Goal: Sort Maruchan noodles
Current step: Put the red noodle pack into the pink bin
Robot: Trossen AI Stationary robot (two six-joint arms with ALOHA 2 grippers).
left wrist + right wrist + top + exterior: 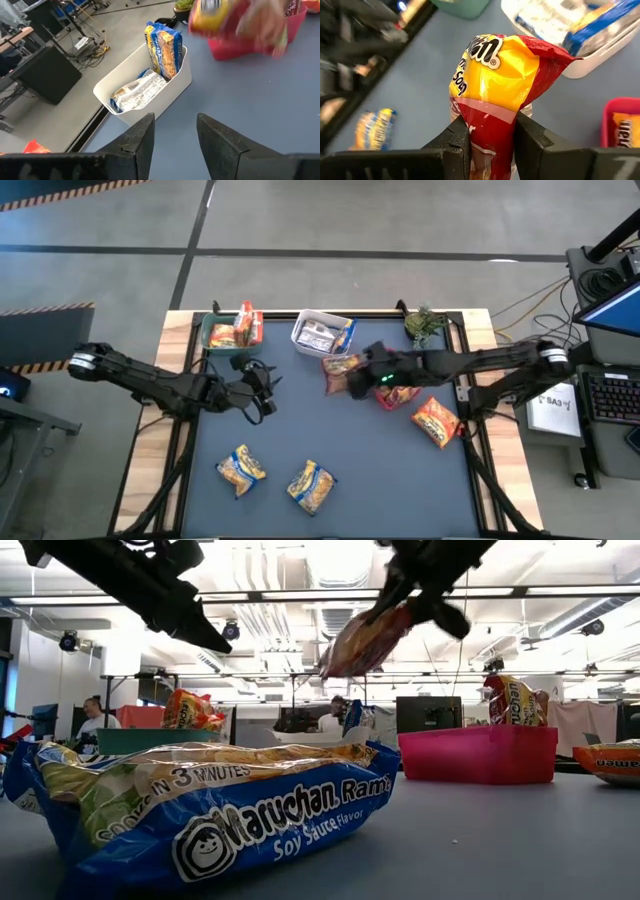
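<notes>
I have the right end effector [490, 145] clenched on a red-and-yellow noodle packet [502, 85], lifted off the table [360, 470] between the white bin [318, 330] and the red bin [398, 396]. The left end effector [172, 137] hangs released with nothing in it, near the white bin. Two blue-edged packets [241, 469] lie near the table's front edge, another orange packet [436, 421] lies near its right side, and more sit in the green bin [216, 328].
</notes>
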